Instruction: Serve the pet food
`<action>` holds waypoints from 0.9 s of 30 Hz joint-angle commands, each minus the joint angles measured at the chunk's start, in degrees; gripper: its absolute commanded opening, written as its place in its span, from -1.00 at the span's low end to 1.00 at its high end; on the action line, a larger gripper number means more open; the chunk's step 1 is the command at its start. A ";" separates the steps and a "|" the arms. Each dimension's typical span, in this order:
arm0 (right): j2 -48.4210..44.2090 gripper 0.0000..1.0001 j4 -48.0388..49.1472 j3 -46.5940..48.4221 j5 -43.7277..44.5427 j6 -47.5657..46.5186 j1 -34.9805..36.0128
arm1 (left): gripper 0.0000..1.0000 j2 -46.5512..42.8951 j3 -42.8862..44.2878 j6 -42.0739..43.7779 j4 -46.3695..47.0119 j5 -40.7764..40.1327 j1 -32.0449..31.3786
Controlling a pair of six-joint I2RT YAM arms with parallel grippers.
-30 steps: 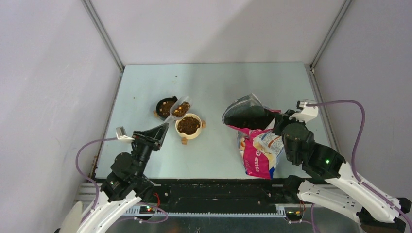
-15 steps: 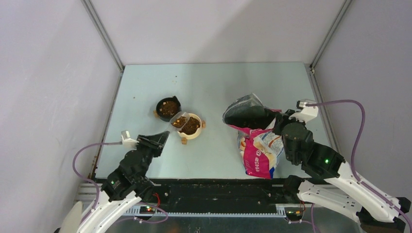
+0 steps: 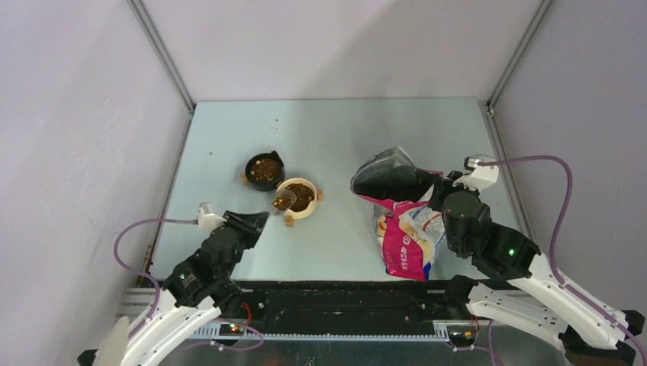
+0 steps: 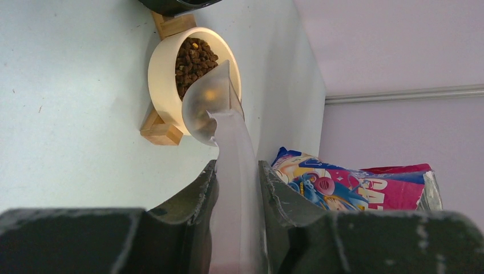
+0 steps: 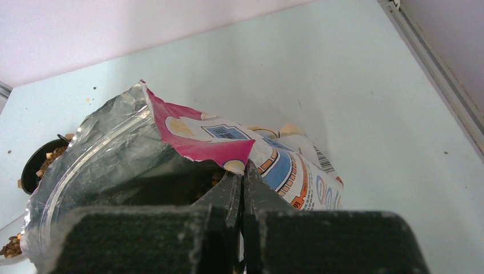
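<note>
Your left fingers (image 4: pixel 200 194) are clamped on the handle of the clear scoop (image 4: pixel 208 105), which reaches out ahead of them to the near rim of the cream bowl (image 4: pixel 162 68). From above, a few pellets sit in the scoop's cup, so this pour looks unfinished. The kibble (image 4: pixel 194 57) already fills much of the cream bowl just beyond the fingertips. The black bowl (image 3: pixel 252 172), farther out and slightly to their left, holds a layer too.

Your right fingers (image 5: pixel 220 197) are pressed together on the torn top edge of the bag (image 5: pixel 188 142), holding its mouth open. The bag's body rests on the counter (image 3: pixel 343 130), below and beside them.

Serving seems close to done, since both bowls have food. What looks left is to tip out the last pellets, set the scoop down and let go of the bag.
</note>
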 commanded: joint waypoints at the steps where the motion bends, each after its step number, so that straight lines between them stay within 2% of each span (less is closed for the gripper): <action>1: 0.06 -1.00 4.87 0.99 1.35 0.47 -0.64 | -1.00 1.30 3.96 0.87 1.25 -2.56 0.39; 15: 1.11 -1.00 3.59 0.97 1.24 1.23 -1.85 | -1.00 11.20 12.98 3.89 -5.62 -3.65 0.41; 27: 1.60 -1.00 3.02 0.98 1.30 1.36 -2.73 | -1.00 15.77 16.63 7.29 -5.73 -2.83 0.34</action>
